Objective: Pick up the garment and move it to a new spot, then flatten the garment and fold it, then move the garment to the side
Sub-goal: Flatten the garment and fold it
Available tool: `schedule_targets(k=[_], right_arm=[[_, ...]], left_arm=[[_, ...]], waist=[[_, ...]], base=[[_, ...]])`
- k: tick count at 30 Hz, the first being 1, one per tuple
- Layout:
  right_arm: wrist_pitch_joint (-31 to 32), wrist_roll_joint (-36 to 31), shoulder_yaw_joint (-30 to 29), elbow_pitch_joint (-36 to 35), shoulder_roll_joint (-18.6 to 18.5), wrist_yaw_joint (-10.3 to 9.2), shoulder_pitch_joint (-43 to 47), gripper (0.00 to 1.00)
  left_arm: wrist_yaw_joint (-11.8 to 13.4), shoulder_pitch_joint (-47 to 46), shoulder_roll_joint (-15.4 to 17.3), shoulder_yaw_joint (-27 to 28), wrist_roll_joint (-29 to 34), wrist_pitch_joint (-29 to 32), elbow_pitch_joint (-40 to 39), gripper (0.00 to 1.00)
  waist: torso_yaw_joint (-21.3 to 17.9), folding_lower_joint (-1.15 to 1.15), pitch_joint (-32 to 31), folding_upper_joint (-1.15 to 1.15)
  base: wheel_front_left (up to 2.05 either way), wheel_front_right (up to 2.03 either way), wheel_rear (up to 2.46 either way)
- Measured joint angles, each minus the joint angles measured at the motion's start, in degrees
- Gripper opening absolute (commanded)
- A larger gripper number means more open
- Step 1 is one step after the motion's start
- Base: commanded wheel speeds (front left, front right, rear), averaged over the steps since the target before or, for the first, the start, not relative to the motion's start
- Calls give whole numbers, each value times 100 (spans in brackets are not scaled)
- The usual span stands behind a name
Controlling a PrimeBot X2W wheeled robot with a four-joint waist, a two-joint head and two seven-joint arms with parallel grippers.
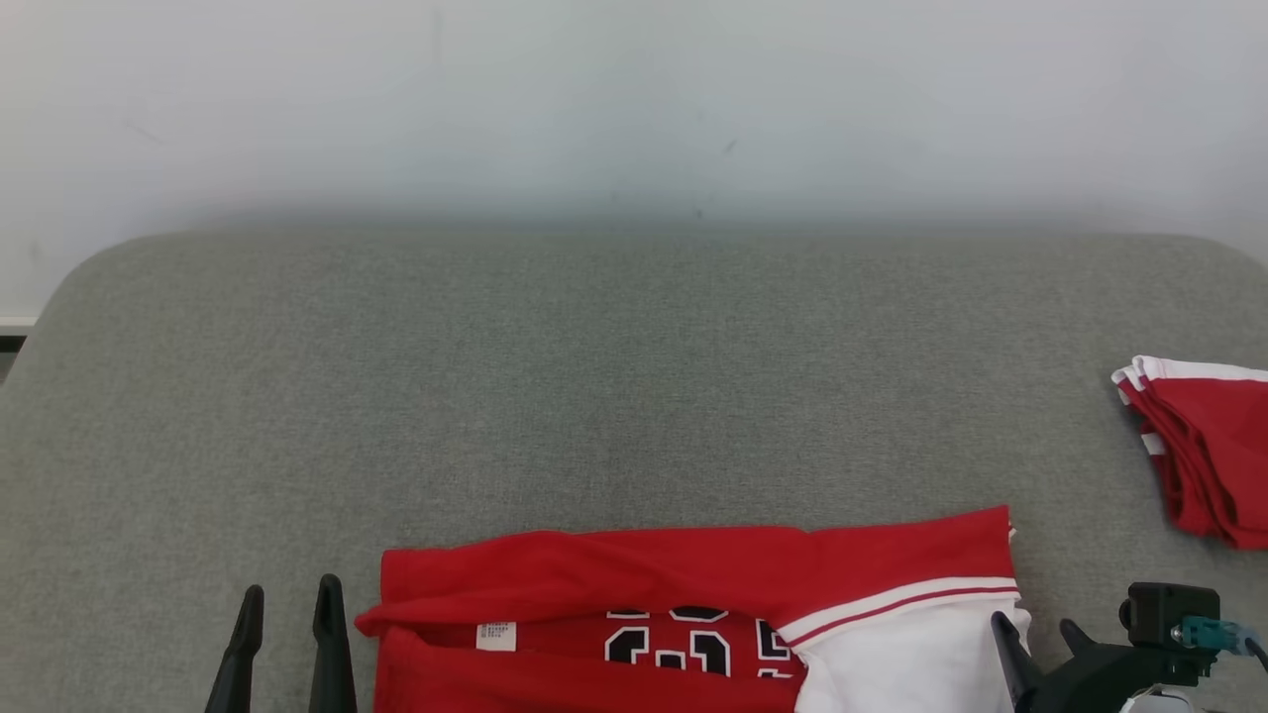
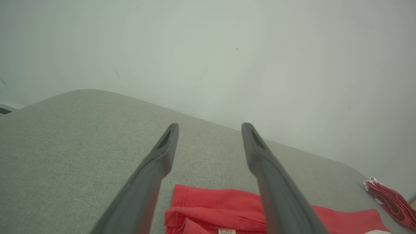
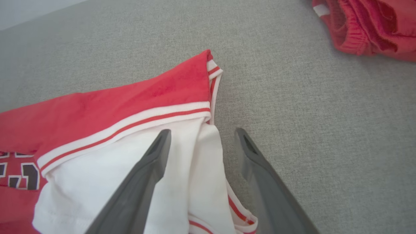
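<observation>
The garment [image 1: 693, 564], a red jersey with white trim, lies at the bottom centre of the head view on a grey fabric surface [image 1: 634, 396]. Its upper edge is folded over in a long red band. Below that band sit a small white label [image 1: 495, 635] and black-and-white numerals [image 1: 674, 644]. A white part [image 1: 892, 654] edged by a red-and-white stripe takes up its lower right corner.

The left end effector [image 1: 290, 587] stands in the lower left of the head view, just beside the jersey's left edge and apart from it. Its two dark fingers are spread wide with nothing between them. In the left wrist view this end effector [image 2: 210, 125] points toward the pale wall [image 2: 227, 48], and the garment [image 2: 214, 201] lies low in the frame beneath the fingers.

The right end effector [image 1: 1033, 624] is in the lower right of the head view, at the jersey's white corner. In the right wrist view its jaws [image 3: 202, 131] are open and hold nothing. One finger overlaps the white cloth of the garment [image 3: 130, 94] and the other overlaps bare grey fabric just beside the cloth's edge. The finger over the grey fabric does not touch the cloth; whether the one over the white cloth touches it cannot be told.

A second red garment [image 1: 1209, 456], bunched and white-trimmed, lies at the right edge of the head view, well apart from the jersey. It also appears in the upper right of the right wrist view [image 3: 367, 26].
</observation>
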Motion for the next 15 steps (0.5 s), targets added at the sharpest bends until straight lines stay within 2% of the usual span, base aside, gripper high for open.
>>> schedule_targets(k=[7, 15], right_arm=[[510, -359, -90, 324, 11, 0, -152, 100], [845, -406, -169, 693, 13, 0, -414, 100]], left_arm=[[0, -69, 0, -59, 8, 0, 66, 100], [0, -150, 22, -138, 10, 0, 101, 100]], waist=[[184, 0, 131, 0], [355, 0, 282, 0]], base=[[0, 0, 0], [0, 0, 0]])
